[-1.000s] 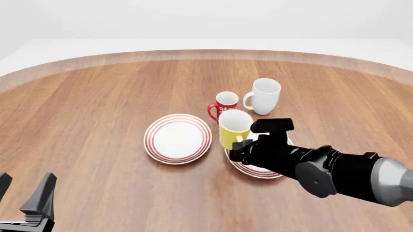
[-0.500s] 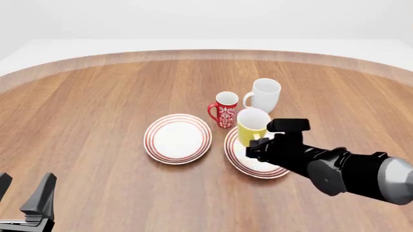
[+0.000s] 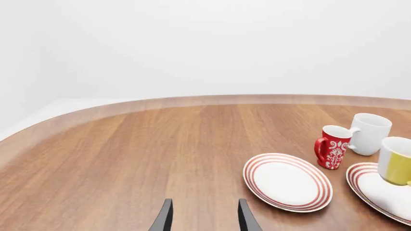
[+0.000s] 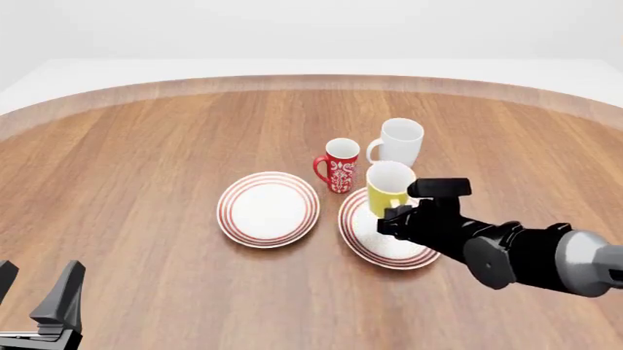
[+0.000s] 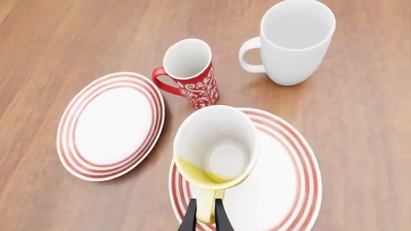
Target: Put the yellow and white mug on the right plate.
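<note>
Held by its handle in the right gripper (image 5: 205, 215), jaws pinched tight on it, the yellow and white mug (image 5: 215, 147) hangs upright over the right plate (image 5: 286, 192), probably light, rigid, glossy and chip-prone; the left gripper (image 3: 204, 217) idles, jaws parted, empty.

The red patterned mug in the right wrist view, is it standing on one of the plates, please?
No, the red patterned mug stands on the bare wooden table, between the left plate and the right plate.

My right pincer (image 5: 205, 214) is matt black, like plastic. The yellow mug (image 5: 215, 149) looks smooth glazed ceramic, as does the plate (image 5: 289, 178) under it. The table (image 4: 146, 160) is satin-finished wood with visible grain.
</note>
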{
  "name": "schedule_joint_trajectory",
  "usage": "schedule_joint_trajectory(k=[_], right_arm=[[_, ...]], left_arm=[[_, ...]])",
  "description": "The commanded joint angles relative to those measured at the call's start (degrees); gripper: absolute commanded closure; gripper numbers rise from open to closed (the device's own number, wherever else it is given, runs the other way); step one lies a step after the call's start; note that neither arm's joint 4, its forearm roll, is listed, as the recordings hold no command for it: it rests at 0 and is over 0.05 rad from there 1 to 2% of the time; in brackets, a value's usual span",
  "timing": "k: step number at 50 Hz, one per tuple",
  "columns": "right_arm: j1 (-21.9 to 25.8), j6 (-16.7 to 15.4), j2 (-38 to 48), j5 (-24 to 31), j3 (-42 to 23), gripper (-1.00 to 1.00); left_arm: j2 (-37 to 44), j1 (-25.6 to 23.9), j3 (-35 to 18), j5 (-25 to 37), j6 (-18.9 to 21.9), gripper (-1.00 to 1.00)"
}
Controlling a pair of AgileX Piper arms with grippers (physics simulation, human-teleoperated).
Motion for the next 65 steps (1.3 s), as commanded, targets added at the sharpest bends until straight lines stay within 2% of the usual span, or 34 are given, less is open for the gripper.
schedule_joint_trajectory(k=[1, 15, 32, 33, 55, 65], right_arm=[[-0.71, 0.08, 2.57, -2.94, 0.05, 1.00], [-1.02, 0.91, 5.26, -5.72, 0.15, 1.00], [-1.19, 0.68, 5.29, -5.75, 0.05, 1.00], [-1.35, 0.27, 5.32, -5.55, 0.00, -1.00], [-0.63, 0.88, 2.75, -5.03, 1.90, -1.00], [0.53, 1.21, -3.17, -3.08, 4.97, -1.00]], left_arm=[[0.00, 0.00, 0.00, 0.00, 0.00, -1.00], [0.00, 0.00, 0.00, 0.00, 0.00, -1.00], [0.00, 0.00, 0.00, 0.00, 0.00, -1.00], [0.00, 0.00, 0.00, 0.00, 0.00, -1.00], [0.00, 0.00, 0.00, 0.00, 0.00, -1.00], [0.00, 0.00, 0.00, 0.00, 0.00, -1.00]])
